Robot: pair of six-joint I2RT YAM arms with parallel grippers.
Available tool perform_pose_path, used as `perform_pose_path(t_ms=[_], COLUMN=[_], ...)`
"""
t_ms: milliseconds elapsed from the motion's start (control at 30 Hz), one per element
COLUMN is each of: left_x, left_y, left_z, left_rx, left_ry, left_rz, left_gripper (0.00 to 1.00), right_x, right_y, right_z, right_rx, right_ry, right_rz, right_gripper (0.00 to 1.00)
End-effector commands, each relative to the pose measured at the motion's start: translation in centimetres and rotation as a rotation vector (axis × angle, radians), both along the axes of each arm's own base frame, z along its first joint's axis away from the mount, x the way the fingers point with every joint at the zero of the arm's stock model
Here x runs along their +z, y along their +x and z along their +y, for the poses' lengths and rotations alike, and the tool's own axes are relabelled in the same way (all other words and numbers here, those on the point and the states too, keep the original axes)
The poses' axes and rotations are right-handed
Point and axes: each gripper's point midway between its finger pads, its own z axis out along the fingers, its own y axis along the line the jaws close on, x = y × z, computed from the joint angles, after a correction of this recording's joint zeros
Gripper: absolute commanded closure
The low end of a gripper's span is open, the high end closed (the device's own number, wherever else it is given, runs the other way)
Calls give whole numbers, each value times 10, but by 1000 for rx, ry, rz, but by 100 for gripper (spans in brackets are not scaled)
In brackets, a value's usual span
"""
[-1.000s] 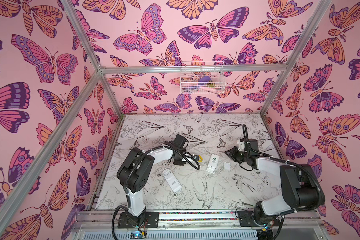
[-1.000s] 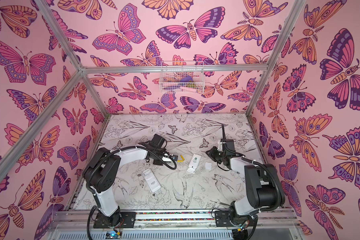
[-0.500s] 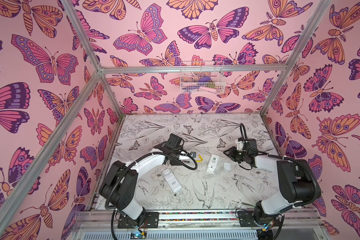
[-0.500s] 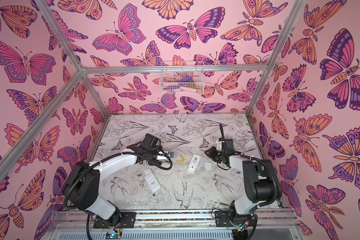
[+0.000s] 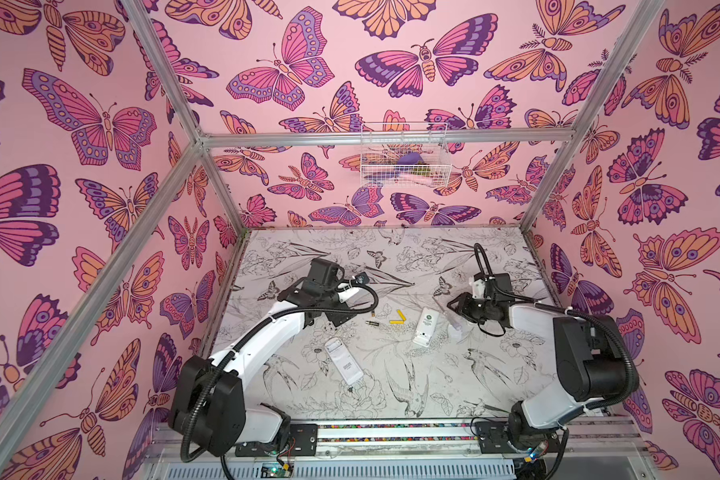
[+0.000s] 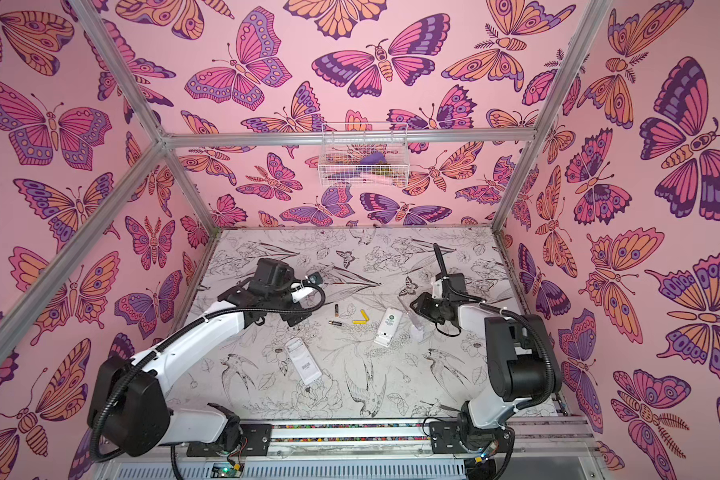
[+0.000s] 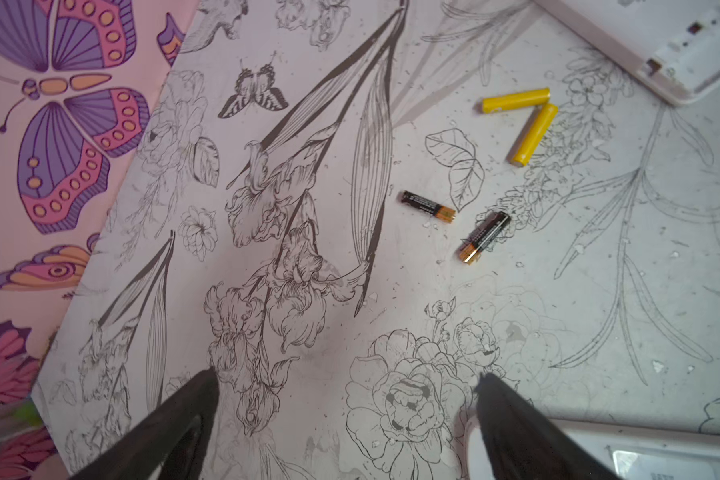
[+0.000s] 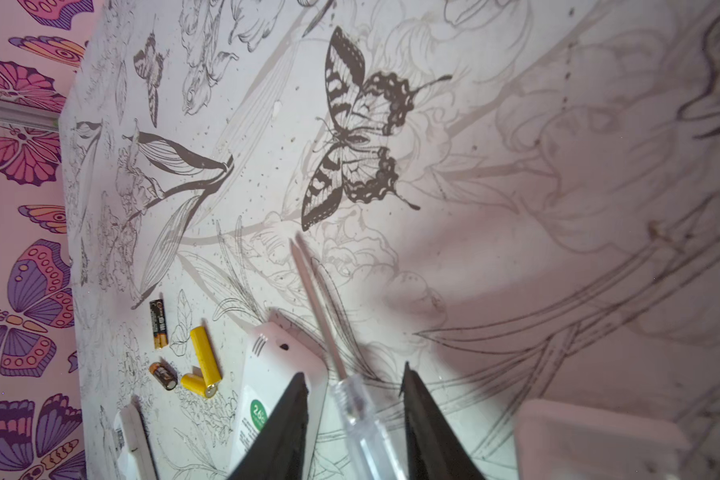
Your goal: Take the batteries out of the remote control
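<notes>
on flower-print table (image 7: 308, 104): four batteries (image 7: 484, 242) loose, left gripper (image 7: 346, 374) spread wide, empty; right gripper (image 8: 354, 370) parted astride screwdriver (image 8: 362, 432).

The white remote control (image 8: 281, 361) carries a round green sticker (image 8: 258, 411) whose white figures begin 26, the rest being hidden; in both top views that sticker is only a green dot, unreadable; the black batteries (image 7: 428, 205) bear fine pale lettering, too small to make out; the second remote (image 5: 347, 365) shows a grey printed block, likewise illegible.
</notes>
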Motion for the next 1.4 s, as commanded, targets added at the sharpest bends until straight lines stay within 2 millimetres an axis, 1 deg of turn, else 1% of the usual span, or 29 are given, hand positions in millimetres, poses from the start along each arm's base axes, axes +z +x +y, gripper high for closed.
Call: perform_pose_path(t_ms=[0,100,200,300,333,467,500,533,633,800,867,933,967,1000,1067,1100,1200,1300,1367], left_x=[5,9,9,2,12,5,4,1,-7,-17,-18,-29,-29,-31,-33,-33,-34,-45,-47], left_y=[-4,-5,-5,-2,-2,3,5,6,14,26,30,34,36,37,39,41,42,40,39], left_z=[16,28,38,48,52,62,64,65,69,76,79,80,81,83,88,94,99,104,109], left_rx=[141,189,229,272,280,328,336,343,375,404,413,416,417,418,436,486,521,550,563], left_ry=[-125,-190,-228,-258,-278,-325,-337,-344,-358,-386,-402,-405,-411,-415,-416,-444,-481,-482,-494], left_rz=[75,91,101,103,65,45,31,18,-37,-133,-174,-184,-203,-216,-253,-262,-291,-306,-353], left_gripper=[1,1,1,1,1,1,1,1,1,1,1,1,1,1,1,1,1,1,1], right_x=[-1,-2,2,10,14,30,33,42,55,76,83,89,92,95,99,101,107,111,112], right_y=[6,9,11,14,15,16,16,16,14,12,9,7,6,5,3,2,0,0,-1], right_z=[-7,-8,-8,-9,-10,-13,-15,-17,-25,-36,-43,-53,-58,-65,-75,-80,-95,-104,-109], right_rx=[17,29,38,40,39,45,43,42,34,38,34,11,-5,-23,-56,-71,-117,-143,-149], right_ry=[-51,-71,-74,-87,-94,-119,-133,-150,-201,-284,-335,-385,-416,-446,-495,-522,-587,-638,-674], right_rz=[5,10,10,-12,-17,-42,-54,-82,-119,-207,-231,-251,-265,-283,-314,-329,-395,-477,-520], right_gripper=[57,55,52,50,49,43,42,40,35,22,14,10,4,0,0,0,0,0,0])
